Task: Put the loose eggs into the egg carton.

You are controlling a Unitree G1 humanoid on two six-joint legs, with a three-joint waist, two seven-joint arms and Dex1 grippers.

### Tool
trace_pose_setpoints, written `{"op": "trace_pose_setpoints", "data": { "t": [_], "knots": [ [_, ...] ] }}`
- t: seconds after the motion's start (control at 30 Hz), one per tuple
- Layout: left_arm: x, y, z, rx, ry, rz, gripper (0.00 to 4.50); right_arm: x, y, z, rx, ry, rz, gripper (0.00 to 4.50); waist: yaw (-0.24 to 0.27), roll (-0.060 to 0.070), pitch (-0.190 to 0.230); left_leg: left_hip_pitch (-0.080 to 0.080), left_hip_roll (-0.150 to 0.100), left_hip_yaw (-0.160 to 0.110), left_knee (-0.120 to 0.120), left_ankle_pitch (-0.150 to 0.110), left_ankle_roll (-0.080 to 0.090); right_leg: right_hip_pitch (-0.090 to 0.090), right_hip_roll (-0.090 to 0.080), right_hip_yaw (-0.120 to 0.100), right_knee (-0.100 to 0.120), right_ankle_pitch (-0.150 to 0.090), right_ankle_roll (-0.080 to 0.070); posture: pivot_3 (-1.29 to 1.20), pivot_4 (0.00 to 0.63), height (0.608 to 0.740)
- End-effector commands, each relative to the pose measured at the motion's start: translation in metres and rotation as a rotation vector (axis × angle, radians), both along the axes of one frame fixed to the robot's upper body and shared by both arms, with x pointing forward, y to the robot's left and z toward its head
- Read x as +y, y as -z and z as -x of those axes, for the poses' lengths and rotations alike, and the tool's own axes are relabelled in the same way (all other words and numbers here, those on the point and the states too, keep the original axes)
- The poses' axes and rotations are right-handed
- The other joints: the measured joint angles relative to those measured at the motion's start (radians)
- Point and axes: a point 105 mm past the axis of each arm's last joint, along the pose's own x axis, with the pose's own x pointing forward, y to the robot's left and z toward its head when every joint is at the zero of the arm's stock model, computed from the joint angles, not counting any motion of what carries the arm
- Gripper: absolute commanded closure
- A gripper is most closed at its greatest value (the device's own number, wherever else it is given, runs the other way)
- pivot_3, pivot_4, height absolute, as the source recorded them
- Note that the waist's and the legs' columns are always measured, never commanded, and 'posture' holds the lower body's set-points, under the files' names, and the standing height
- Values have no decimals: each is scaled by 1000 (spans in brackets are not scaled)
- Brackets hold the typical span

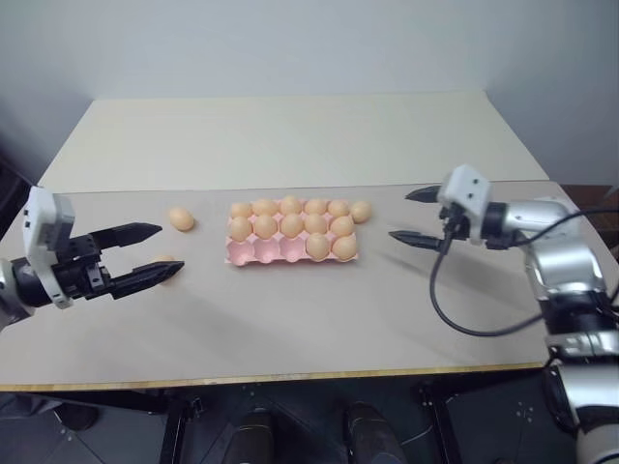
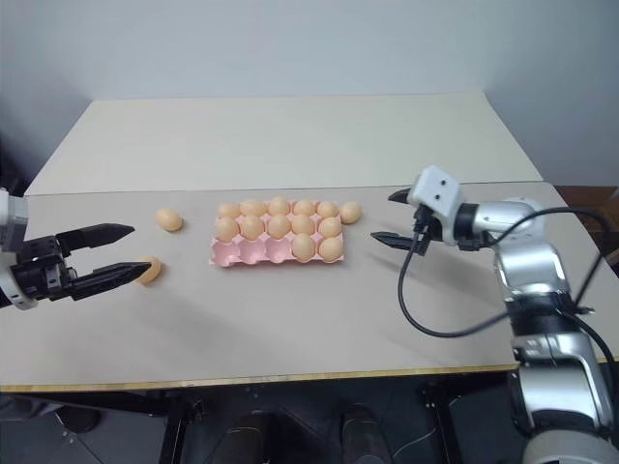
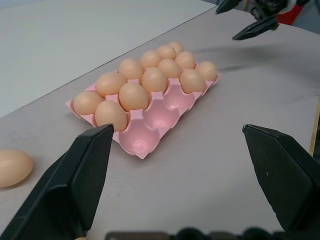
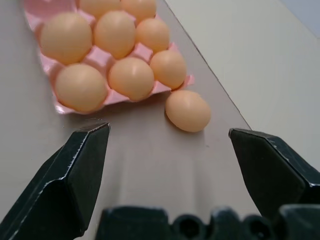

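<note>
The pink egg carton (image 1: 244,253) lies mid-table. Eggs fill its two far rows and two near-row cups at the right; three near cups (image 3: 150,120) are bare. One loose egg (image 1: 181,219) lies left of the carton. A second egg (image 2: 150,270) sits just behind the near finger of my left gripper (image 1: 166,248), which is open and holds nothing. A third egg (image 4: 188,110) rests against the carton's far right corner. To the right of that egg, my right gripper (image 1: 398,215) is open, empty and pointing at it.
The table is two light tops joined by a seam (image 1: 290,187) behind the carton. Its front edge (image 1: 290,377) runs close below the arms. A black cable (image 1: 455,314) loops down from the right wrist.
</note>
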Motion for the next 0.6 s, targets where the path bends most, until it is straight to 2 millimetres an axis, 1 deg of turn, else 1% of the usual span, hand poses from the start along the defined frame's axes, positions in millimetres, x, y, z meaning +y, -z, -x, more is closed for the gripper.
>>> {"op": "trace_pose_setpoints", "data": {
  "t": [0.03, 0.13, 0.23, 0.4, 0.6],
  "knots": [
    [-7, -10, 2, -55, 20, -2, 0, 8, 1, -22, -101, 9, 104, 61, -2, 0, 0, 0, 0, 0, 0, 0, 0, 0, 0, 0, 0, 0, 0, 0, 150, 740],
    [-10, -9, 2, -61, 22, 2, 0, 18, 7, -38, -151, 23, 172, 61, -9, 0, 0, 0, 0, 0, 0, 0, -1, 0, 0, 0, 0, 0, 0, 0, 150, 740],
    [-10, -11, 4, -68, 22, 2, 0, 27, 7, -48, -185, 41, 207, 61, -13, 0, 0, -1, 0, 0, 0, 1, -2, 0, 0, 0, 0, 0, 0, 0, 150, 740],
    [-8, -11, 9, -72, 18, -1, 0, 37, 8, -56, -244, 51, 280, 61, -20, 0, 0, 0, 0, -1, 0, 2, -3, 0, 0, 0, 1, 0, 0, 0, 150, 740],
    [-8, -11, 13, -75, 11, -4, 0, 56, 12, -62, -308, 37, 367, 61, -24, 0, 0, 0, 0, -1, 0, 2, -3, -1, 0, 1, 1, 0, 0, 0, 150, 740]
  ]
}}
